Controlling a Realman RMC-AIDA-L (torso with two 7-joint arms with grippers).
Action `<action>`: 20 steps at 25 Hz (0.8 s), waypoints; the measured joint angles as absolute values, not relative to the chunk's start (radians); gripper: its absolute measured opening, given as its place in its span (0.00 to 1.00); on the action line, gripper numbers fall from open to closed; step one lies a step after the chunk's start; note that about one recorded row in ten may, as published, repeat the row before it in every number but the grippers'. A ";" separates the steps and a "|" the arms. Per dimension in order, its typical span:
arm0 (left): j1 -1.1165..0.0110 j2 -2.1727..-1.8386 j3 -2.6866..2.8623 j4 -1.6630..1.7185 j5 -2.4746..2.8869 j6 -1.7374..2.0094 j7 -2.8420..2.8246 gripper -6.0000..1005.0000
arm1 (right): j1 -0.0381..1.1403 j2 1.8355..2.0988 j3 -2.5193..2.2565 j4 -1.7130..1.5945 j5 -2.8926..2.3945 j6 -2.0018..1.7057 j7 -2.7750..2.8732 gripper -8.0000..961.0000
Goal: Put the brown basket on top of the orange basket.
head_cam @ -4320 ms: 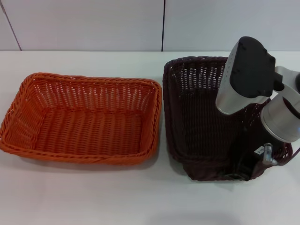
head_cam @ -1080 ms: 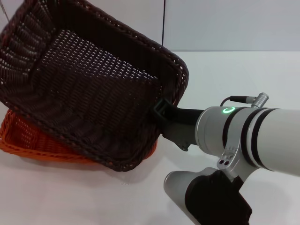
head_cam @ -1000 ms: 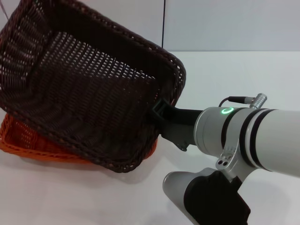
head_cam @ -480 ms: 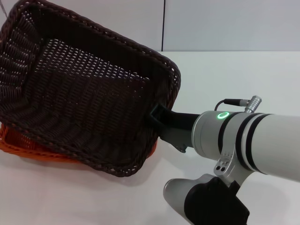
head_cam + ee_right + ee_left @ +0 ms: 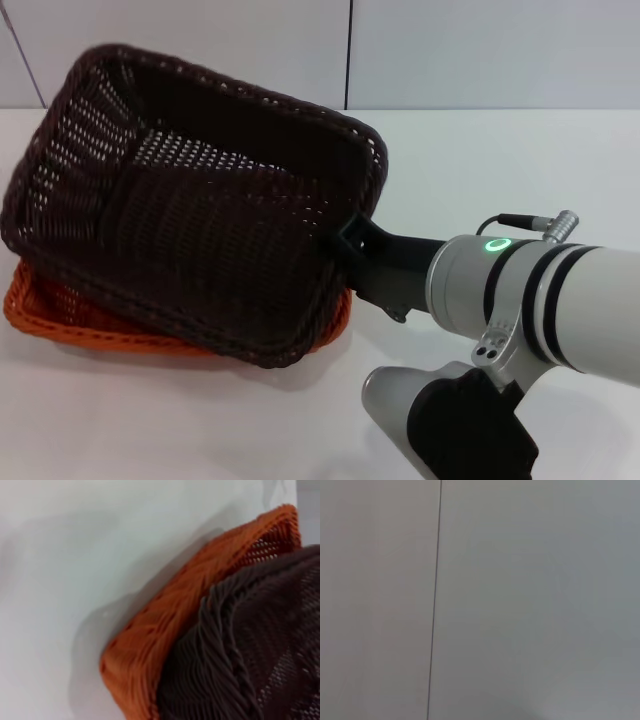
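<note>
In the head view, the right gripper (image 5: pixel 352 250) is clamped on the right end of the brown basket (image 5: pixel 190 200) and holds it up over the orange basket (image 5: pixel 60 310). The brown basket is tilted, with its far left side higher, and it sits a bit crooked over the orange one. Only a strip of the orange basket peeks out at the front and the left, on the white table (image 5: pixel 500 160). To do this step well, I think the arm should make the brown basket flat, line up its corners with the orange basket's corners, and go down slowly before letting go. Both baskets are shaped like box trays, with a twisted rim and slanted sides full of little holes. The left wrist view shows only a plain grey wall with one thin dark line, so the left gripper is not seen. In the right wrist view, a corner of the orange basket (image 5: pixel 165 630) sits on the table, and the brown basket (image 5: pixel 250 655) is right above it, very close. Its weave looks bumpy and stiff, like braided rope.
</note>
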State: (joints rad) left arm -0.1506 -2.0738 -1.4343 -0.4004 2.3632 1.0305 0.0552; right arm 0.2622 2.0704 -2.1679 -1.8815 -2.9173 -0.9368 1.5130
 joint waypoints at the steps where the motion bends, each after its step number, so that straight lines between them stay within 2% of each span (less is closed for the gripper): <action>1: -0.152 -2.074 -1.434 -0.400 2.363 1.030 0.055 0.78 | 0.258 2.070 -2.168 -1.883 -2.918 -0.930 1.513 0.24; 8: -0.159 -2.073 -1.434 -0.400 2.363 1.011 0.055 0.78 | 0.219 2.069 -2.179 -1.933 -2.918 -0.937 1.514 0.43; 13: -0.161 -2.072 -1.433 -0.400 2.364 1.007 0.055 0.78 | 0.153 2.069 -2.181 -1.994 -2.919 -0.954 1.513 0.64; 18: -0.161 -2.070 -1.433 -0.400 2.366 1.006 0.055 0.78 | 0.061 2.076 -2.183 -2.037 -2.919 -0.933 1.509 0.73; 20: -0.161 -2.069 -1.433 -0.400 2.367 1.006 0.056 0.78 | 0.042 2.077 -2.184 -2.040 -2.919 -0.930 1.508 0.73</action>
